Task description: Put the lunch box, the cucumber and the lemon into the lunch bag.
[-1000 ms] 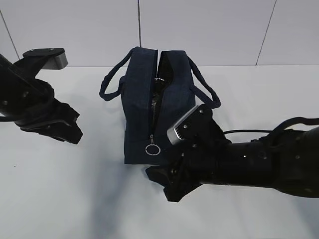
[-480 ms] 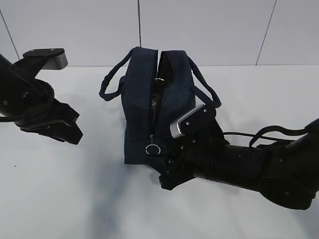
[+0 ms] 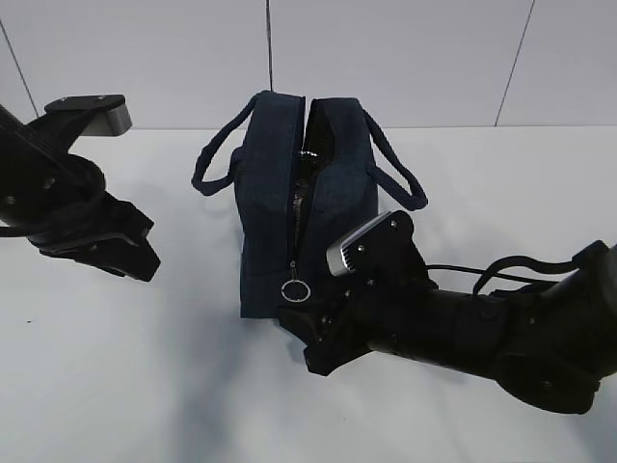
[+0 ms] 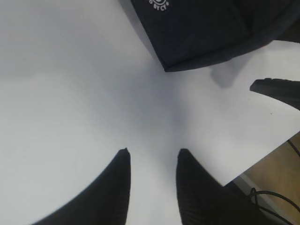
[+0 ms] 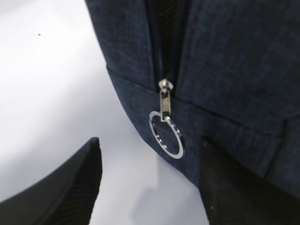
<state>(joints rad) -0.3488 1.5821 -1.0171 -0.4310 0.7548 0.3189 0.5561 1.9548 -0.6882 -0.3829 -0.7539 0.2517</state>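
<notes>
The navy lunch bag stands in the middle of the white table, its top zipper partly open, with a metal ring pull hanging on its near end. My right gripper is open, low at the bag's near end, its fingers apart just below the ring pull. One finger lies against the bag fabric. My left gripper is open and empty over bare table to the bag's left; the bag's corner with the white logo shows in the left wrist view. The lunch box, cucumber and lemon are out of view.
The white table ends at its edge in the left wrist view, with floor and a cable beyond. A pale panelled wall stands behind the bag. The bag's loop handles hang out to both sides.
My right gripper has moved left and closer to the bag's near end, up to the ring pull. The left arm and the bag have not moved.
</notes>
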